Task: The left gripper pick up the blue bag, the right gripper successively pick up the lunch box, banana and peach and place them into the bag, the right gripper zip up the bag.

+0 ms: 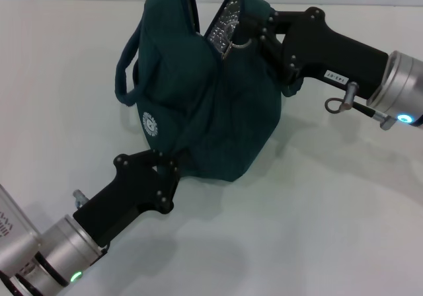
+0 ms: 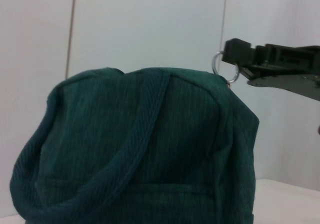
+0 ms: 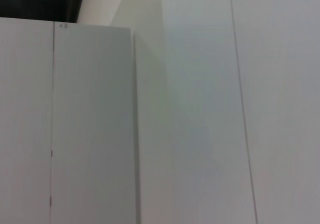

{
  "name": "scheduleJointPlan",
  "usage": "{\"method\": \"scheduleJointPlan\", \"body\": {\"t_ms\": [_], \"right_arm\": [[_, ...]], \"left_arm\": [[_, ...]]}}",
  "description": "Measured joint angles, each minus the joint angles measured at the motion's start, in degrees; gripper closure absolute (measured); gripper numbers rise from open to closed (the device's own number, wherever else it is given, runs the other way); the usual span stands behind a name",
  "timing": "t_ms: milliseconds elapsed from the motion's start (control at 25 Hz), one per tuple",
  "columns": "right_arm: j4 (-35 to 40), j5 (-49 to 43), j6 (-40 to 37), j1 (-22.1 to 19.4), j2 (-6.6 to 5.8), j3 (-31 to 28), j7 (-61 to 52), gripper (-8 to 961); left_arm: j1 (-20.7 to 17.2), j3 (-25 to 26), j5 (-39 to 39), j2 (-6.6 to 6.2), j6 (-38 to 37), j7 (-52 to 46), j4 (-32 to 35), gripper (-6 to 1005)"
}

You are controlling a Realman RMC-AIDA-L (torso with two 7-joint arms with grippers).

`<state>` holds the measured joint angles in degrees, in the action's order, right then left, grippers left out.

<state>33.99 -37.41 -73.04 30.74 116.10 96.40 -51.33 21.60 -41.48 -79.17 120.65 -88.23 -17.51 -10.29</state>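
Note:
The blue bag (image 1: 211,111) stands in the middle of the white table (image 1: 330,217), bulging, with a handle (image 1: 129,71) looping out on the left side. My left gripper (image 1: 168,164) is shut on the bag's near bottom edge. My right gripper (image 1: 250,35) reaches in from the right and is shut on the zipper's ring pull (image 1: 238,44) at the bag's top. Beside it a strip of silver lining (image 1: 221,28) shows through a short gap. The left wrist view shows the bag (image 2: 140,154) and the right gripper (image 2: 232,60) at the ring (image 2: 214,65). Lunch box, banana and peach are out of view.
Bare white tabletop surrounds the bag on all sides. A small metal ring and pin (image 1: 338,102) hang under the right wrist. The right wrist view shows only white wall panels (image 3: 200,109).

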Motion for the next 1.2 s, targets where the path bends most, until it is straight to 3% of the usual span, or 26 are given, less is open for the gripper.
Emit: {"method": "scheduleJointPlan", "body": {"t_ms": [1200], "right_arm": [[-0.7, 0.4, -0.3, -1.4, -0.34, -1.6, -2.1, 951]], "left_arm": [[-1.2, -3.6, 0.0, -0.08, -0.4, 0.1, 0.1, 958]]}}
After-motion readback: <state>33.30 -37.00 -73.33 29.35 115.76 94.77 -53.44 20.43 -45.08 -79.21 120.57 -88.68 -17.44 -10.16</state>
